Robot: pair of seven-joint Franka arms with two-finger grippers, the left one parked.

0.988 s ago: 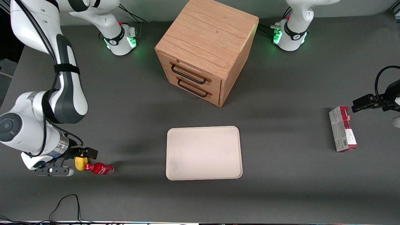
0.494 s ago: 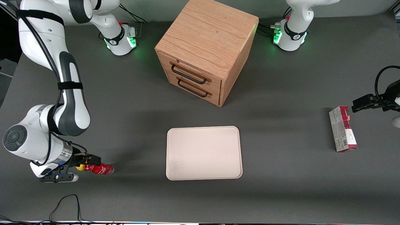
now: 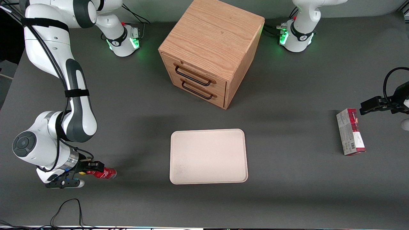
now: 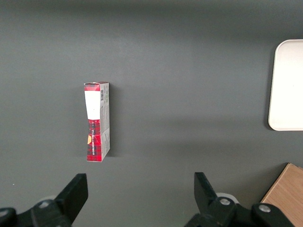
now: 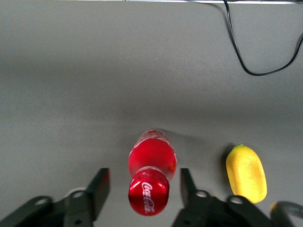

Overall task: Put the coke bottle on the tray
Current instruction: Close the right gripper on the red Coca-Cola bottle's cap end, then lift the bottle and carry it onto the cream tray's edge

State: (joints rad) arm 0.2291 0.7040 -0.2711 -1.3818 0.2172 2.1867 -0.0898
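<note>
1. The coke bottle (image 3: 103,172) stands upright on the dark grey bench (image 3: 287,191), toward the working arm's end, with its red cap pointing at the gripper (image 3: 90,166).
2. The gripper hangs low over the cap end of the bottle. In the right wrist view its two fingers (image 5: 98,189) stand apart, one on each side of the bottle's neck, with a gap between each finger and the bottle; nothing is clamped.
3. In that same view the coke bottle (image 5: 151,175) shows its cap with white lettering, centred between the fingers, while the body stretches away from the camera down to the bench.
4. A yellow lemon-like lump (image 5: 245,173) rests on the bench just beside the bottle, outside the fingers and not touching the bottle. In the front view only a sliver of it shows under the gripper.
5. The tray (image 3: 208,156) sits flat near the middle of the bench, well apart from the bottle, and carries nothing.
6. A wooden drawer cabinet (image 3: 211,51) stands farther from the front camera than the tray, its two black-handled drawers closed.
7. A red-and-grey box (image 3: 350,131) lies flat toward the parked arm's end of the bench.
8. A black cable (image 5: 246,42) loops across the bench near the lemon-like lump.
</note>
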